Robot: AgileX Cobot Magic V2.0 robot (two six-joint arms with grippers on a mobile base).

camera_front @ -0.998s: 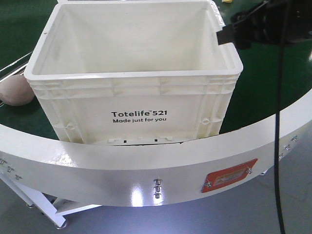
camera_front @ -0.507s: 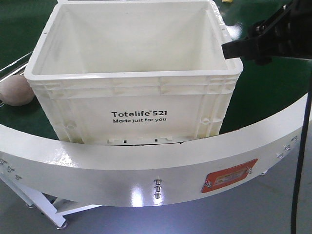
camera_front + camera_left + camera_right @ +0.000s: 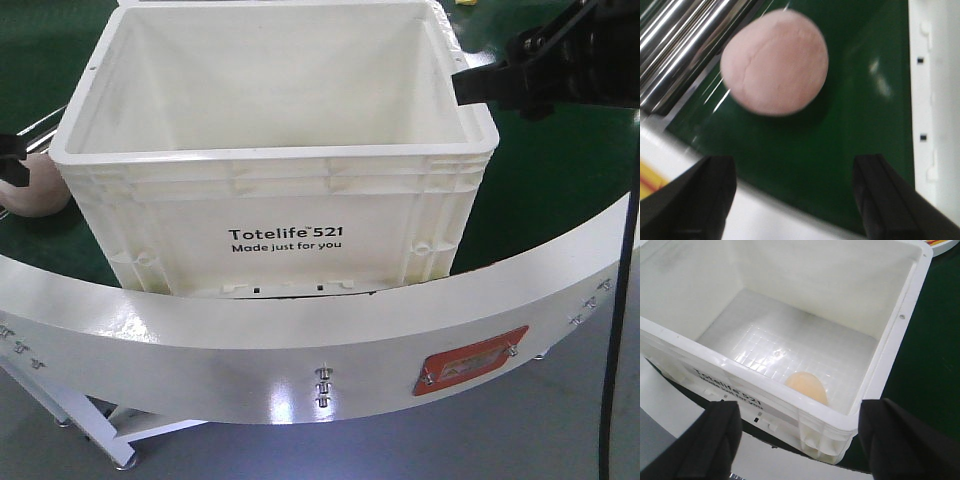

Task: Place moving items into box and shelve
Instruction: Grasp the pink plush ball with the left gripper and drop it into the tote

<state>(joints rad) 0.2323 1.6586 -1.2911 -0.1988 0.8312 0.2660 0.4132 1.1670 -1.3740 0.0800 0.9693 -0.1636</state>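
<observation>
The left gripper (image 3: pixel 792 167) and right gripper (image 3: pixel 800 415) gape empty beside a white box (image 3: pixel 270 230).
Inside, a yellow ball (image 3: pixel 807 386) rests against the printed front wall; a pink ball (image 3: pixel 775 62) lies at the belt's (image 3: pixel 805 145) left edge, just ahead of the left gripper.

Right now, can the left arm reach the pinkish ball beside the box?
Probably yes: the open left gripper faces the pinkish ball, only bare green belt between them, the box off to one side.
</observation>
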